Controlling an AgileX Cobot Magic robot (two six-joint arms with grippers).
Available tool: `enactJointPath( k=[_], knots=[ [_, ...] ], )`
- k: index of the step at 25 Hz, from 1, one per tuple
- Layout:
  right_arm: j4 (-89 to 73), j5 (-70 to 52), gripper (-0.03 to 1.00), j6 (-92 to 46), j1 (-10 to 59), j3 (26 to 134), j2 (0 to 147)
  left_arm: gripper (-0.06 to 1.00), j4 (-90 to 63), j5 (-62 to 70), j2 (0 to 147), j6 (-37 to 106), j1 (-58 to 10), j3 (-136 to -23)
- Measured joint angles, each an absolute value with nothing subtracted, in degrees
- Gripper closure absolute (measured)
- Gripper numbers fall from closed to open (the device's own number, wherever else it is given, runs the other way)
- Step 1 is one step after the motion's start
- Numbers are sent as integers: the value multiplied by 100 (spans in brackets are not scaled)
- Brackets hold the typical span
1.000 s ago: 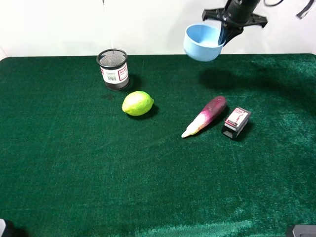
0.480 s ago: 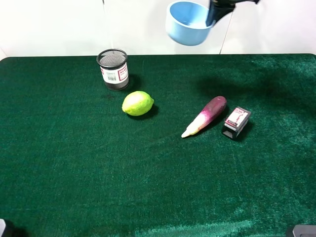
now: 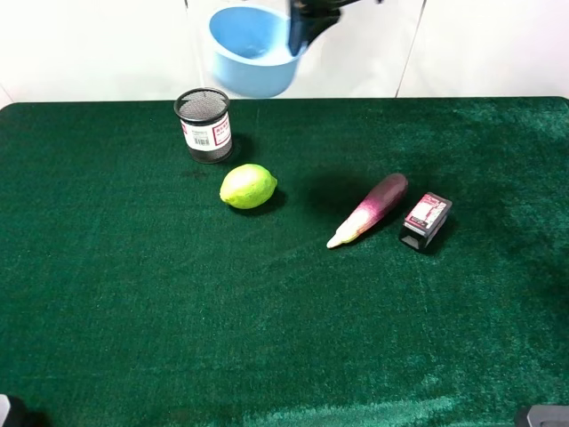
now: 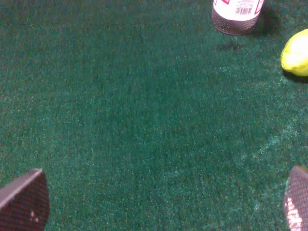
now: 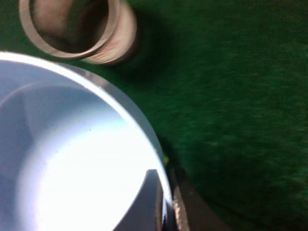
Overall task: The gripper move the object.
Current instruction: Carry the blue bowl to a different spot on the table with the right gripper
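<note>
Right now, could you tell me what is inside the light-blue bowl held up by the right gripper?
The bowl looks empty in the right wrist view: only one finger of the right gripper reaches over its rim. Part of the interior lies outside that picture, unseen.

the pincer [image 3: 297,39] holds the blue bowl [image 3: 242,55] aloft by its rim.

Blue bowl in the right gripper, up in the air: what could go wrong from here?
1. The right gripper pinches the bowl at one spot on its rim, so the bowl's weight hangs to one side of the grip. It could swing or slip out.
2. The mesh cup and the lemon sit near the spot below. A descent here might knock the cup over or land on either.
</note>
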State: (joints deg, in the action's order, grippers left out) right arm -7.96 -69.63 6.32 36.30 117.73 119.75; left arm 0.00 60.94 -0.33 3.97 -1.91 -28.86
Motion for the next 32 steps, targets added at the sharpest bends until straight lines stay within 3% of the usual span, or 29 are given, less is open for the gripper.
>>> enactJointPath(
  k=[16, 32],
  knots=[
    [-629, -6962, 99, 1138, 5511, 11773, 12262, -5, 0, 6094, -33, 397, -191, -2886],
    [-347, -6186, 99, 1319, 5763, 11773, 13455, -5, 0, 6094, -33, 401, -191, -2886]
  ],
)
